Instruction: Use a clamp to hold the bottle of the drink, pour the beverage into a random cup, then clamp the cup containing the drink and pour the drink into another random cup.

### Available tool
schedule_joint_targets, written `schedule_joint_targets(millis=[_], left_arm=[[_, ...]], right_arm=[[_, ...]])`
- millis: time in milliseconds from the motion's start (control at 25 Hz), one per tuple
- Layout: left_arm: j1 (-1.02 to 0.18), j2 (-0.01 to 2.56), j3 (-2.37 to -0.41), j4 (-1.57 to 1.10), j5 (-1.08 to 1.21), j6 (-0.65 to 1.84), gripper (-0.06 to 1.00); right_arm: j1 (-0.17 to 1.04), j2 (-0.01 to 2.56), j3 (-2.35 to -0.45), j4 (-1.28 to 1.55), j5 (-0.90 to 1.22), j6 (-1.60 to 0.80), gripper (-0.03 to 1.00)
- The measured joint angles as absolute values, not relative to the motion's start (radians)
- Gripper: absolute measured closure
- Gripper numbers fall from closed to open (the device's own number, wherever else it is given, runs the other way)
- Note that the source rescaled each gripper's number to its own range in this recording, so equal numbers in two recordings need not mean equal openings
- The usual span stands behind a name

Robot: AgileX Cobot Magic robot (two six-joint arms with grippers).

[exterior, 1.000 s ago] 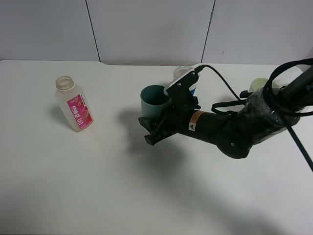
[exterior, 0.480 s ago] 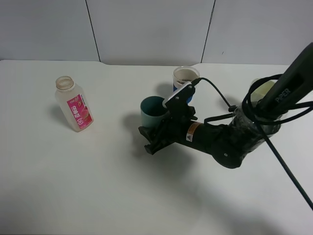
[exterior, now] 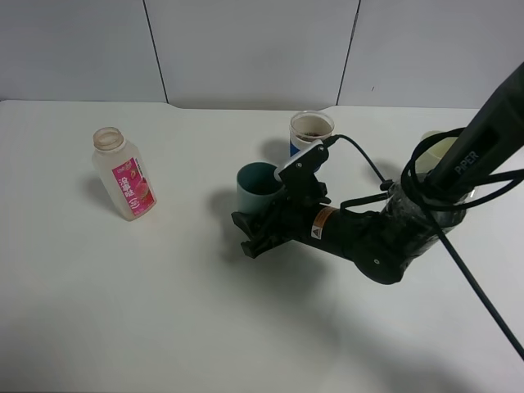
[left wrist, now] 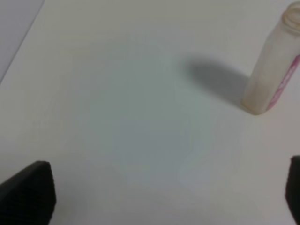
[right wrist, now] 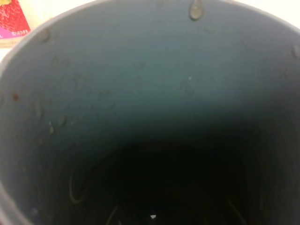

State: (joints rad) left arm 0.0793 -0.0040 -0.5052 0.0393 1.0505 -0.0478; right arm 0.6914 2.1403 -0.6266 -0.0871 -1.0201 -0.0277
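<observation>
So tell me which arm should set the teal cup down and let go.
Right. The right gripper is shut on the teal cup, low over the table near the blue-banded cup. The left gripper hangs open, off by the bottle.

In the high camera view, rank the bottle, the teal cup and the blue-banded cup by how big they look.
1. bottle, clearly the biggest.
2. teal cup and blue-banded cup: they look alike in width, and the arm hides part of each, so I would not rank them.
</observation>
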Motion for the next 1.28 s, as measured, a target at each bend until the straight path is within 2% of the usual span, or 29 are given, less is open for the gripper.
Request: schedule_joint_targets(millis=[400, 440, 480, 520, 600, 680, 720, 1000, 1280], left_arm=[[0.079, -0.004, -0.505, 0.039, 1.05, -0.048, -0.06], [0.079, -0.004, -0.505, 0.039, 1.05, -0.048, -0.06], [0.079, -0.004, -0.505, 0.039, 1.05, -0.048, -0.06], [0.079, -0.004, -0.505, 0.039, 1.05, -0.048, -0.06], [0.079, -0.004, -0.505, 0.039, 1.05, -0.048, -0.06], [0.079, -0.004, -0.505, 0.039, 1.05, -0.048, -0.06], [0.079, -0.004, -0.505, 0.039, 1.05, -0.048, -0.06], [0.079, -0.004, -0.505, 0.039, 1.05, -0.048, -0.06], [0.079, -0.004, -0.505, 0.039, 1.05, -0.048, -0.06]], right_arm=[[0.691, 2.141, -0.627, -0.087, -1.023, -0.027, 0.97], [0.691, 2.141, -0.627, -0.087, -1.024, -0.027, 0.9], [0.691, 2.141, -0.627, -0.087, -1.027, -0.027, 0.76], [0.691, 2.141, -0.627, -0.088, -1.033, -0.027, 0.55], [0.692, 2.141, -0.627, -0.088, -1.052, -0.027, 0.19], [0.693, 2.141, -0.627, -0.086, -1.054, -0.027, 0.05], [0.693, 2.141, -0.627, -0.086, -1.054, -0.027, 0.02], [0.695, 2.088, -0.627, -0.087, -0.945, -0.027, -0.02], [0.695, 1.826, -0.623, -0.089, -0.639, 0.045, -0.03]])
